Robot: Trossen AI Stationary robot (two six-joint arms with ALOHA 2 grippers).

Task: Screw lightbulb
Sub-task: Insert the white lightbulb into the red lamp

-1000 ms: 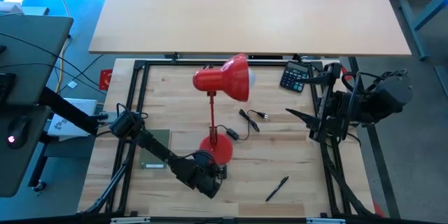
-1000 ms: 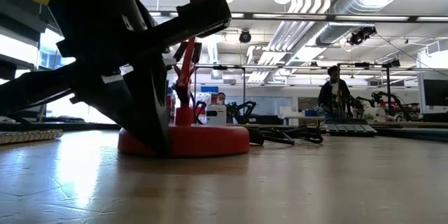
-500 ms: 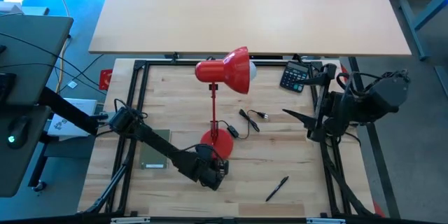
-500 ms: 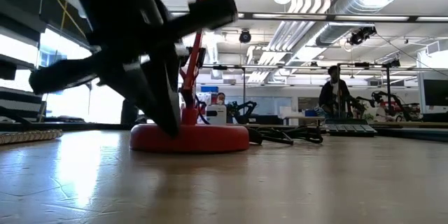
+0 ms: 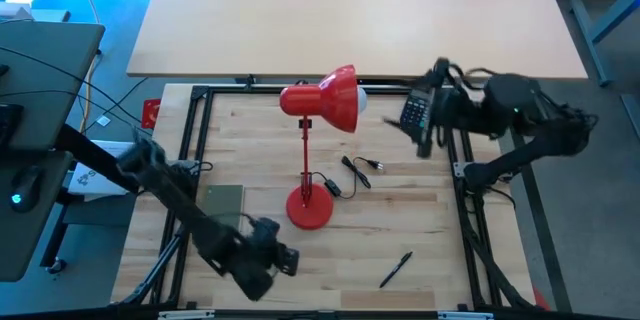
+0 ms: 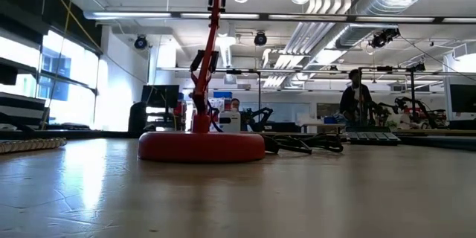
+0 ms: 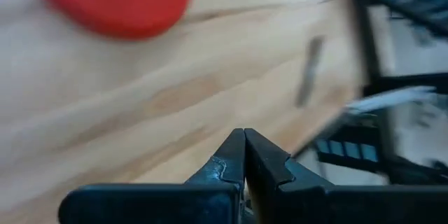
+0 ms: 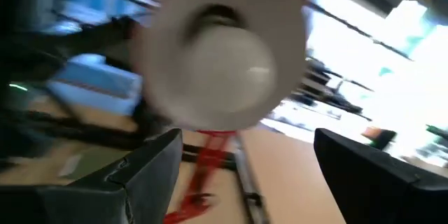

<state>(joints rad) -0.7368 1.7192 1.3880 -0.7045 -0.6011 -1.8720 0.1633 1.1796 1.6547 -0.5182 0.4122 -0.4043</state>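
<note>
The red desk lamp stands on its round base [image 5: 310, 207] mid-table, its shade [image 5: 335, 100] facing the table's right. The white lightbulb [image 8: 231, 63] sits in the shade's mouth; only its edge [image 5: 360, 103] shows from above. My right gripper [image 5: 418, 125] hovers open to the right of the shade, level and facing the bulb, its fingers [image 8: 150, 161] short of it. My left gripper [image 5: 285, 258] is shut and empty, raised above the table near the front edge, left of the base [image 7: 115, 0]. It is out of the low view.
A black calculator [image 5: 415, 110] lies under my right gripper at the far right. A black plug and cord [image 5: 360, 168] lie right of the lamp stem, a black pen [image 5: 395, 270] near the front, and a grey-green plate [image 5: 222, 203] left of the base [image 6: 201, 147].
My left gripper, shut throughout, has risen from beside the lamp base and drawn back toward the table's near left, leaving the low view. My right gripper has swung from the table's right side toward the lamp shade. The lamp's shade shifted slightly toward the far edge.
</note>
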